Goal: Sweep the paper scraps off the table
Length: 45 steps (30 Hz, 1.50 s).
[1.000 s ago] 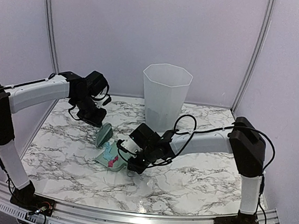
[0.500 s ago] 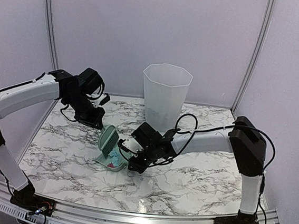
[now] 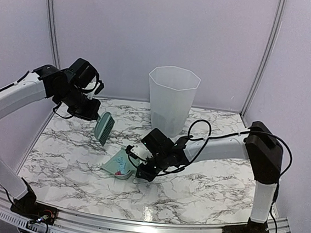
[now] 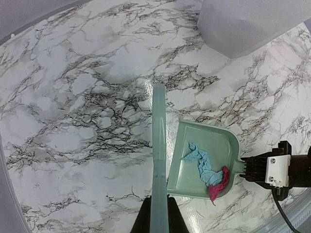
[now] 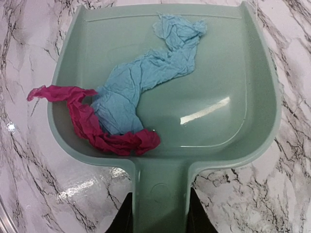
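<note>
- Pale lilac walls (image 3: 153,28) close in a marble surface (image 3: 204,187) with a translucent bin (image 3: 172,99) at its back.
- All paper scraps (image 5: 131,97) I can see lie inside the mint dustpan (image 3: 119,162), low in front of the bin; whether it touches the surface I cannot tell.
- The right claw (image 5: 158,213) is clamped on the dustpan handle. The left claw (image 3: 92,113) grips the brush (image 3: 104,128), which hangs above the surface, apart from the pan.
- The blue strip (image 5: 146,82) has its long axis on a diagonal, from the back wall by the handle out toward the open lip.
- The magenta piece (image 5: 92,126) curls along the back wall, one end draped over the side rim.
- Risk: tipping the lip downward while carrying would likely slide the blue strip out.
- Risk: a sideways roll or jolt could shed the overhanging magenta end onto the surface.
</note>
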Available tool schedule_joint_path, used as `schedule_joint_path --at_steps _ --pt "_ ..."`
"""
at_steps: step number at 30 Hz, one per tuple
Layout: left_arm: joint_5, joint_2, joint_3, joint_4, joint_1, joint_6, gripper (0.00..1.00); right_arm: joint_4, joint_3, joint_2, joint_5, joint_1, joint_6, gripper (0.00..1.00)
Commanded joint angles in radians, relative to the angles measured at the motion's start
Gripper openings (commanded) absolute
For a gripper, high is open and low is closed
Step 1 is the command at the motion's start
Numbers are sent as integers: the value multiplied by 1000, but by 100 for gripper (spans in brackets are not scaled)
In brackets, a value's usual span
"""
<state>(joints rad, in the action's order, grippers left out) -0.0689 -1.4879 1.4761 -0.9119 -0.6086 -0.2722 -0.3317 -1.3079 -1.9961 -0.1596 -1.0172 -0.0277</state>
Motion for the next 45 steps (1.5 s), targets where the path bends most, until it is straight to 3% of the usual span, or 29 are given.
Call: schedule_joint_path --at_steps 1,6,13,23,28,32,38,45 --pt "-125 71 22 -18 0 -19 0 30 -9 53 -3 6 -9 0" --pt "-254 160 -3 -20 13 -18 0 -7 -67 88 0 7 -18 0" --pt "-344 326 -97 -19 84 -47 0 -176 -320 86 38 14 -47 0" --pt "-436 472 -165 -24 102 -48 0 -215 -660 88 63 70 -236 0" --pt "-417 454 -144 -25 103 -50 0 -158 -736 86 -79 178 -453 0" --pt "-386 441 -138 -24 103 -60 0 -61 -715 106 -207 279 -606 0" --pt "-301 430 -154 -23 102 -70 0 233 -509 188 -392 433 -872 0" --pt "-283 453 -179 -22 102 -83 0 520 -353 236 -501 515 -1163 0"
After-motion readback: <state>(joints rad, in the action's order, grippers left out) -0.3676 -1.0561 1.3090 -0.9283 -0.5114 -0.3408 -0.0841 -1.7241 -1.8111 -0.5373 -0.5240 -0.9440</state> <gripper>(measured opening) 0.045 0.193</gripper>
